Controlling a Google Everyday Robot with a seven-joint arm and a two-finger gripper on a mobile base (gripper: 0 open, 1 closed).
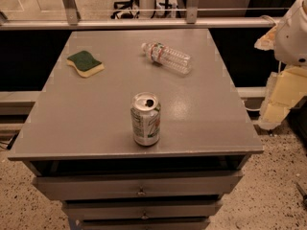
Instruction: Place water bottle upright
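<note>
The water bottle [166, 57] is a small clear ribbed bottle with a white cap and a red-and-white label band. It lies on its side at the back right of the grey table top [86, 114], cap pointing to the back left. My gripper [279, 98] hangs off the table's right edge, well above table height. It is well apart from the bottle and holds nothing that I can see. The white arm body [293, 30] is above it at the right edge of the view.
A silver soda can [145, 119] stands upright near the table's front middle. A green and yellow sponge [85, 63] lies at the back left. Drawers [139, 186] sit below the table's front edge. A rail [144, 24] runs behind the table.
</note>
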